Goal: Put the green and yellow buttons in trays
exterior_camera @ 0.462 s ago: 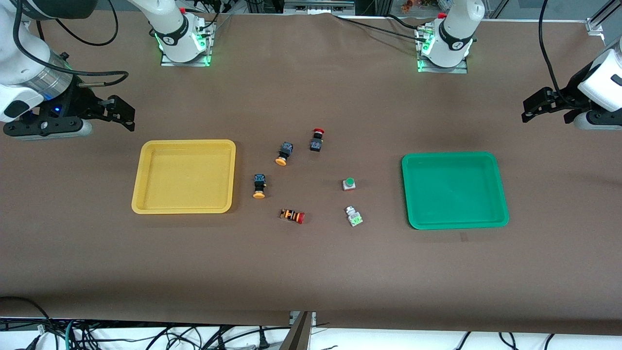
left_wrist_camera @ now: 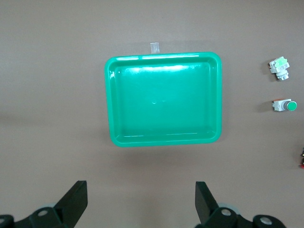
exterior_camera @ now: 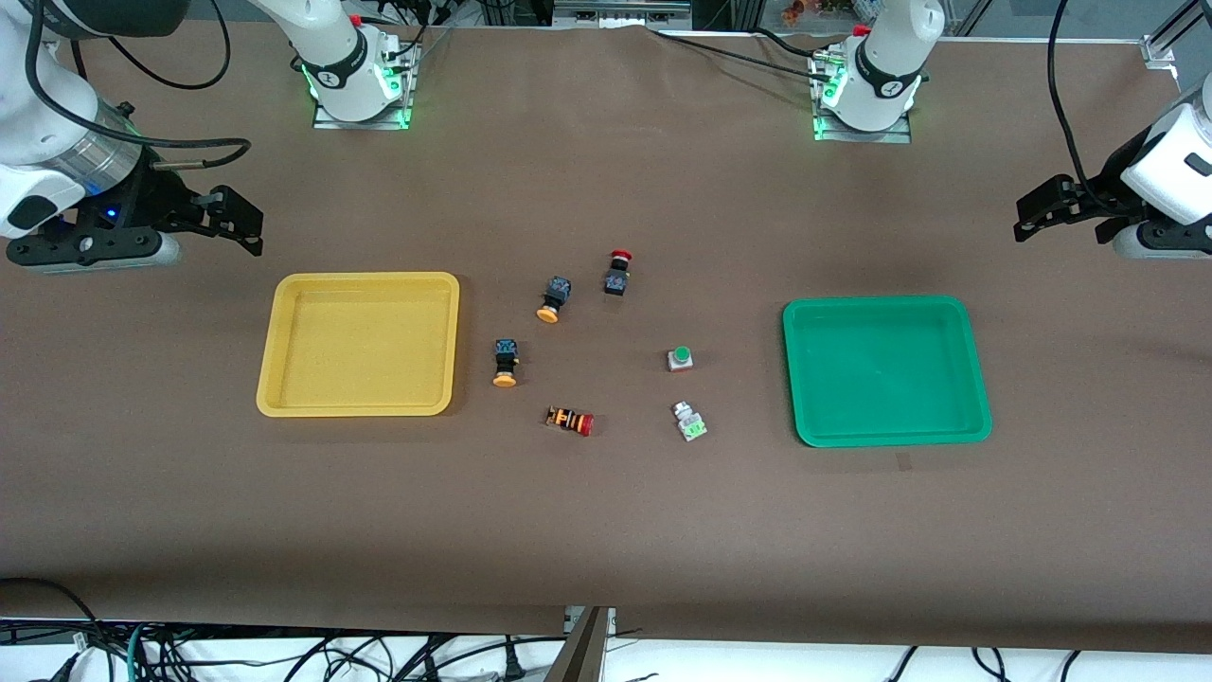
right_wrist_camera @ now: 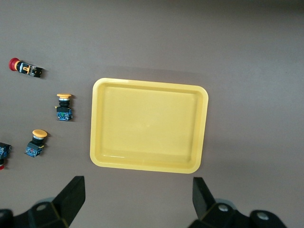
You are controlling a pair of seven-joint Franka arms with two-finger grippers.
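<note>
Six buttons, two yellow, two green and two red, lie on the brown table [exterior_camera: 606,530] between two empty trays. One yellow-capped button [exterior_camera: 554,298] lies on its side beside a red-capped button with a black body [exterior_camera: 617,272], which sits a little farther from the front camera. The second yellow-capped button [exterior_camera: 506,364] lies nearer the camera, just beside the yellow tray [exterior_camera: 276,346]. That tray sits toward the right arm's end of the table, and nothing rests inside it.

One green-capped button [exterior_camera: 680,358] stands roughly at the middle of the table with its cap facing up. The other green button [exterior_camera: 690,422] has a white cap and lies tilted, nearer the camera. Both are apart from the green tray [exterior_camera: 975,379], which sits toward the left arm's end of the table and holds nothing. A red-capped button with an orange-striped body [exterior_camera: 570,420] lies on its side, nearer the camera than the yellow-capped pair.

The right gripper [exterior_camera: 232,218] hangs in the air above bare table near the yellow tray's corner. Its fingers [right_wrist_camera: 71,197] are spread wide and hold nothing. The left gripper [exterior_camera: 1046,204] hangs above bare table near the green tray's corner. Its fingers [left_wrist_camera: 76,202] are also spread wide, with nothing between them. Neither gripper touches any button or tray.
</note>
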